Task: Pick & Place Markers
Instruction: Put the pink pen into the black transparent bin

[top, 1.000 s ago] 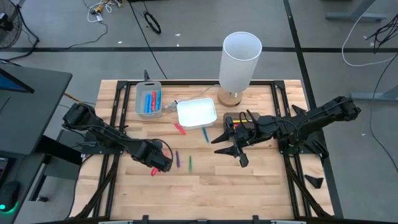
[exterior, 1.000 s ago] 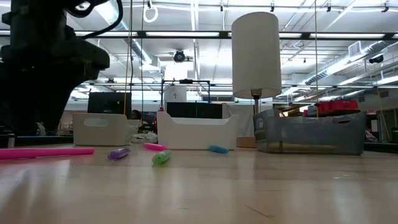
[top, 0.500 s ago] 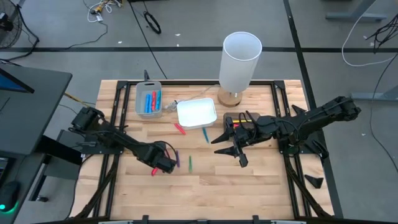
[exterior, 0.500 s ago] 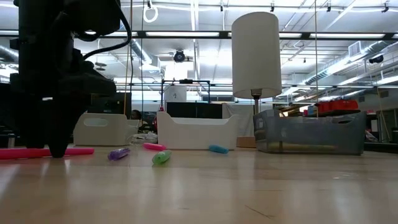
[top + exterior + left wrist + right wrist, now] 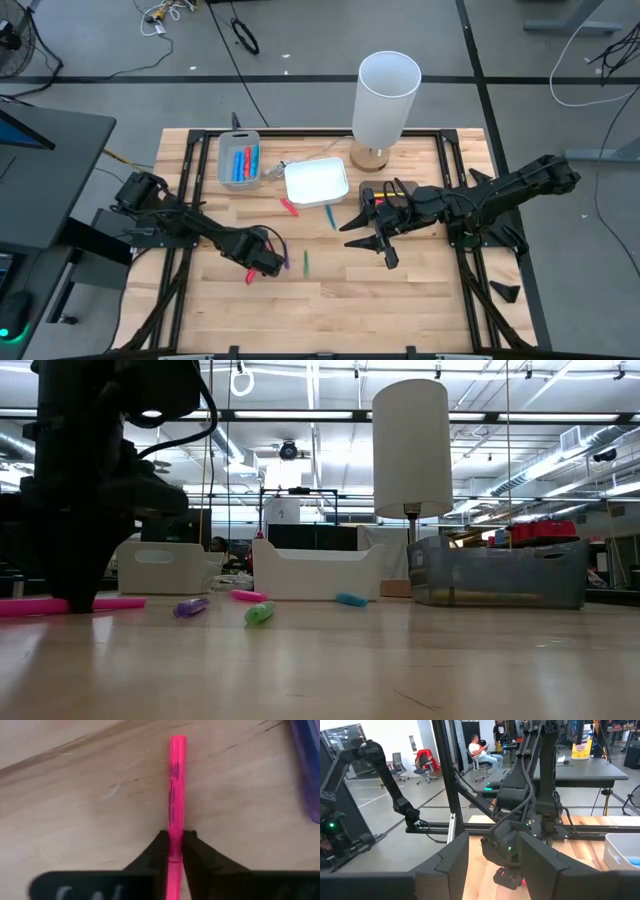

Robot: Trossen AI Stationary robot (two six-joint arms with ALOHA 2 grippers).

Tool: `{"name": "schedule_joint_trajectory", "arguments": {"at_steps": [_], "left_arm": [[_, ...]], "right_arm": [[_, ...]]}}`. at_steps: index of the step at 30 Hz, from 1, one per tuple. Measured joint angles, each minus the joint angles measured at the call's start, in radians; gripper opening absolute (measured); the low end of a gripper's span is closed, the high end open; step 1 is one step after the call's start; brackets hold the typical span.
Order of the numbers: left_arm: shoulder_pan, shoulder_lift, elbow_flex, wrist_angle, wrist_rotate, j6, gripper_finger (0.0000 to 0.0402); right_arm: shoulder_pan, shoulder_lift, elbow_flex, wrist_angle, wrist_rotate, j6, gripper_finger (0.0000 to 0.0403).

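Item: pink marker [image 5: 175, 795], flat on counter [image 5: 330, 290]. We log L claw [image 5: 173, 851] clamped on it; R claw [image 5: 372, 243] part open, w/ nothing held.

My black left gripper [image 5: 175, 851] pinches a hot-pink marker [image 5: 175, 795] with faint dark print on its barrel. Just off to one side lies a purple marker [image 5: 306, 767], and farther out a green marker [image 5: 259, 613]. The table [image 5: 75, 795] beneath me is pale wood with fine grain.
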Motion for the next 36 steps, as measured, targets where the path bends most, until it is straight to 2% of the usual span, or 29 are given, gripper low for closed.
{"name": "schedule_joint_trajectory", "arguments": {"at_steps": [2, 10, 16, 24, 36], "left_arm": [[0.000, 0.001, 0.000, 0.007, 0.004, 0.001, 0.0026], [0.000, -0.008, 0.000, 0.002, 0.007, 0.029, 0.0026], [-0.003, -0.080, -0.003, -0.030, 0.015, 0.122, 0.0026], [-0.002, -0.165, -0.003, -0.071, 0.011, 0.359, 0.0026], [0.000, -0.264, -0.002, -0.190, 0.024, 0.858, 0.0026]], "right_arm": [[0.000, 0.000, 0.000, 0.000, 0.000, 0.005, 0.0169], [0.000, 0.000, 0.000, 0.000, -0.001, 0.072, 0.0169], [0.000, 0.000, 0.000, -0.005, -0.030, 0.150, 0.0169], [0.000, 0.000, 0.000, -0.056, -0.031, 0.358, 0.0169], [0.000, 0.000, 0.000, -0.068, -0.030, 0.741, 0.0169]]}}
